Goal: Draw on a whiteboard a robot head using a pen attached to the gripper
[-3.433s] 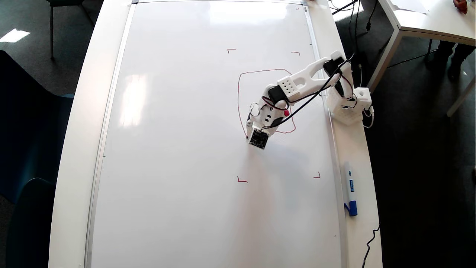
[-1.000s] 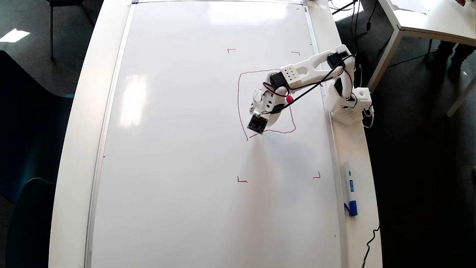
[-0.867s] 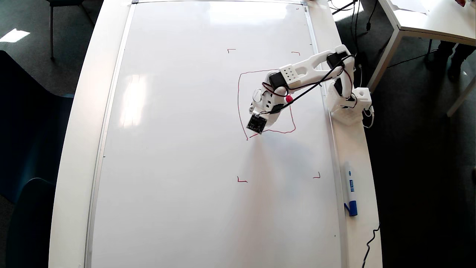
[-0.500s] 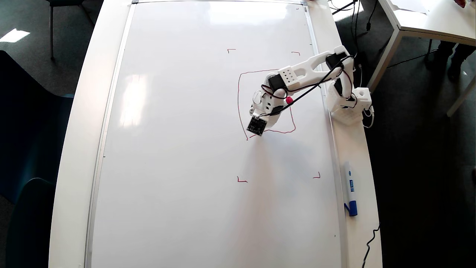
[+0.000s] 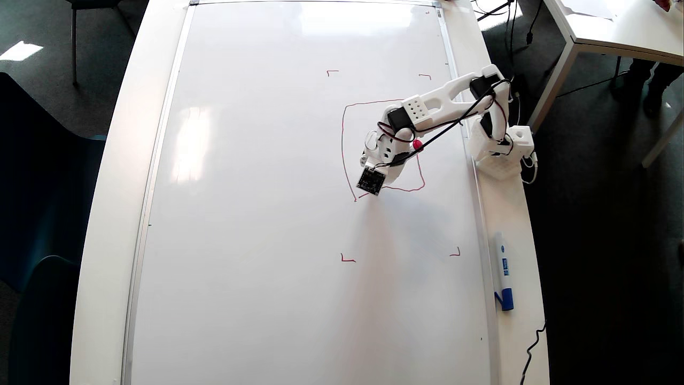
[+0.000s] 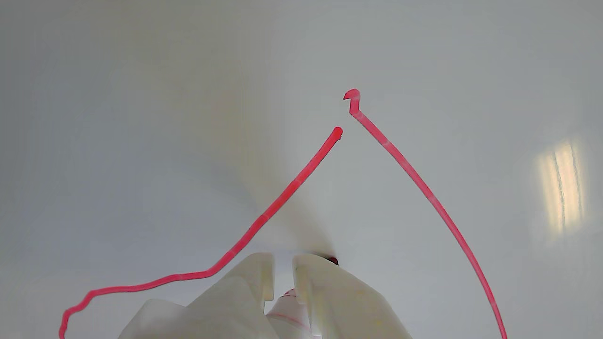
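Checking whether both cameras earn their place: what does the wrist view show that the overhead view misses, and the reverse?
Only the wrist view shows the small gap where the two red line ends of the robot head fail to meet, and the end effector shut on the pen.

Only the overhead view shows the whole whiteboard, its red corner marks and a spare blue-capped marker.

Both show the red outline, with nothing visibly drawn inside it.
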